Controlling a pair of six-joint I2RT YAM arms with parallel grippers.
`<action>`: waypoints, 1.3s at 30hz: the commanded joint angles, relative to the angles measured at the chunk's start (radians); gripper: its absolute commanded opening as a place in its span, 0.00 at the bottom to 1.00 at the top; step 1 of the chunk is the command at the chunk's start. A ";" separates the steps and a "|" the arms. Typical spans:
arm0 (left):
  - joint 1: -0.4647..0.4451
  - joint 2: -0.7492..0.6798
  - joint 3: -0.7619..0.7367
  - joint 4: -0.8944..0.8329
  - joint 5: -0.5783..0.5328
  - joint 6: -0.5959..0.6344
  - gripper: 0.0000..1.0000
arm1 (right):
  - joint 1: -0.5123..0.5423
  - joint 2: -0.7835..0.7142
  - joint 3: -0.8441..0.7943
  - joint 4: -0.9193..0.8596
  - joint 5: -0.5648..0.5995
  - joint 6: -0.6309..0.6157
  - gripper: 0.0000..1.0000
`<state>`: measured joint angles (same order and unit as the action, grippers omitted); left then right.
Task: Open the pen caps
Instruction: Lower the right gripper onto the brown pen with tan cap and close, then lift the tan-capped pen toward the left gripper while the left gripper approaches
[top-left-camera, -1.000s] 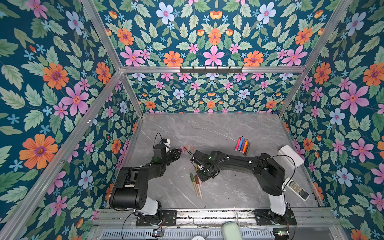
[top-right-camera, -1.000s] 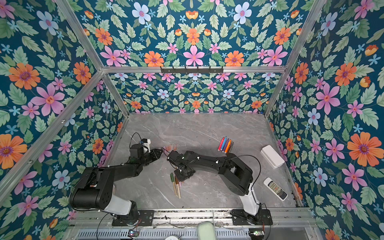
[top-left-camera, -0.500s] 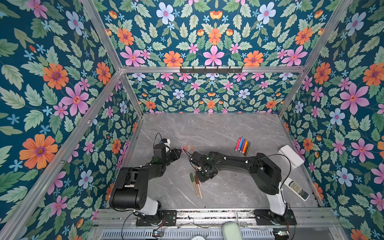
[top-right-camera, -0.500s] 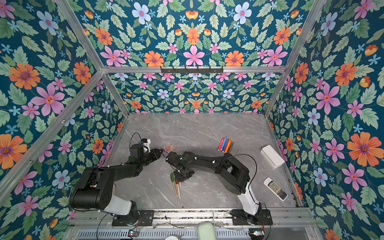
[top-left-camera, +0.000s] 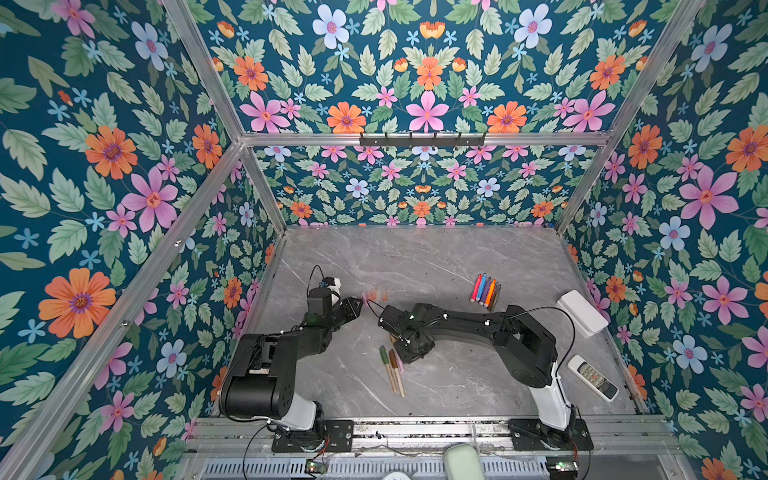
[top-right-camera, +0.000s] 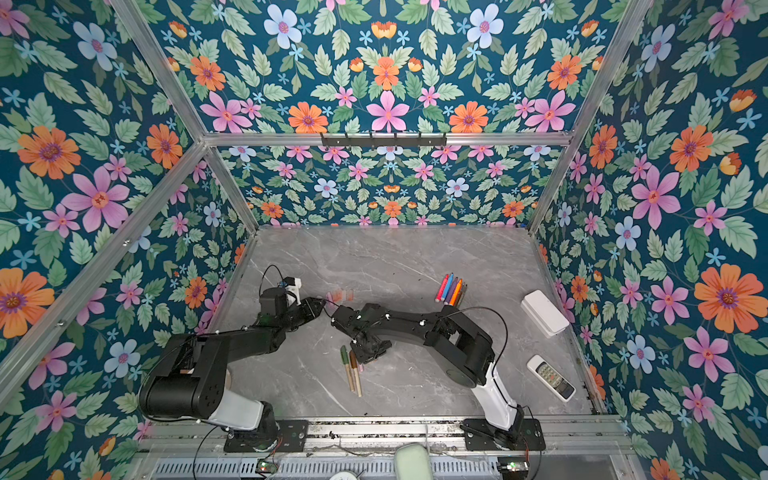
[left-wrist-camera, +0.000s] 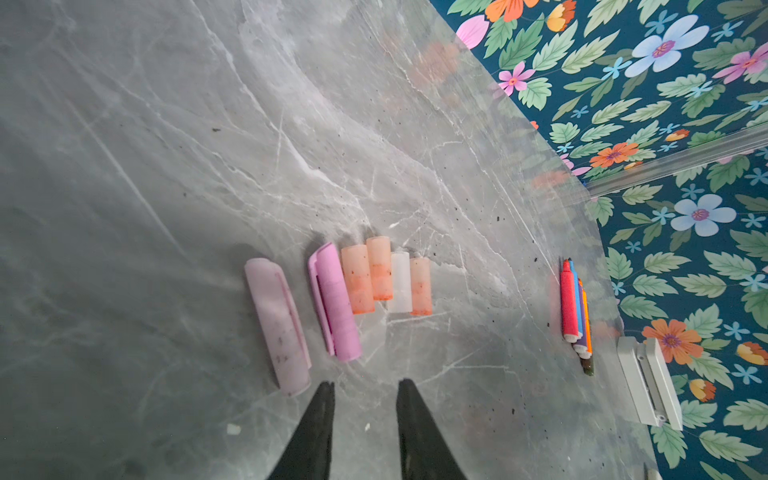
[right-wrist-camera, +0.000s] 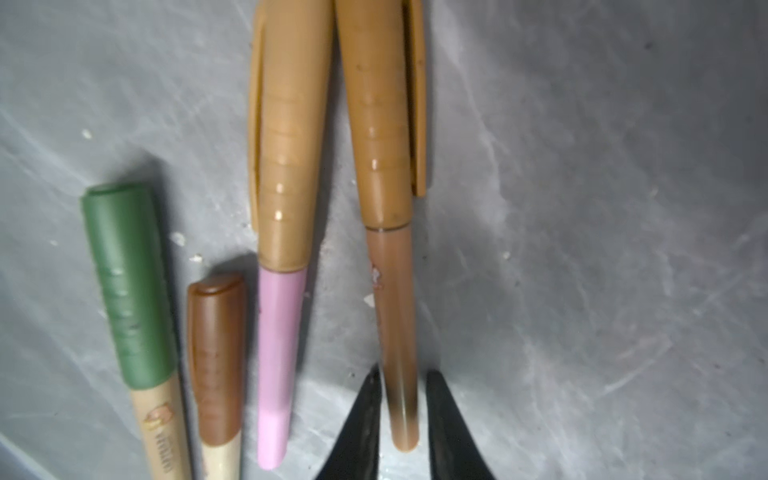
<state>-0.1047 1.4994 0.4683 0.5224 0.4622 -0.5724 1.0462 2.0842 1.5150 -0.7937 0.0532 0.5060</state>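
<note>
Honestly, my worry is a slip: the fingers (right-wrist-camera: 365, 424) of my right gripper (right-wrist-camera: 401, 415) flank only the tail of the slim brown plastic pen (right-wrist-camera: 395, 311) lying on the grey marble tabletop (right-wrist-camera: 582, 249), tan ribbed cap (right-wrist-camera: 380, 116) on, and I cannot tell if they pinch it. Right arm reaches low, wrist tipped down; left gripper (left-wrist-camera: 365, 384) fingers stand spread, empty, by loose pink caps (left-wrist-camera: 334, 299).

Left hand (left-wrist-camera: 366, 384) low, fingers slightly parted, right hand (right-wrist-camera: 405, 370) low, fingers pinched close
</note>
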 joint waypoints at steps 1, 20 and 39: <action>0.002 -0.001 0.003 0.002 0.003 0.012 0.30 | 0.001 0.009 0.004 -0.006 -0.018 0.012 0.22; -0.002 -0.073 -0.063 0.076 0.074 -0.091 0.30 | -0.125 -0.159 -0.132 0.088 -0.078 -0.020 0.00; -0.280 -0.093 -0.141 0.312 0.174 -0.438 0.33 | -0.126 -0.267 -0.265 0.279 -0.213 -0.021 0.00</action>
<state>-0.3622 1.3991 0.3172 0.8074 0.6518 -0.9936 0.9207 1.8309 1.2552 -0.5388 -0.1574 0.4900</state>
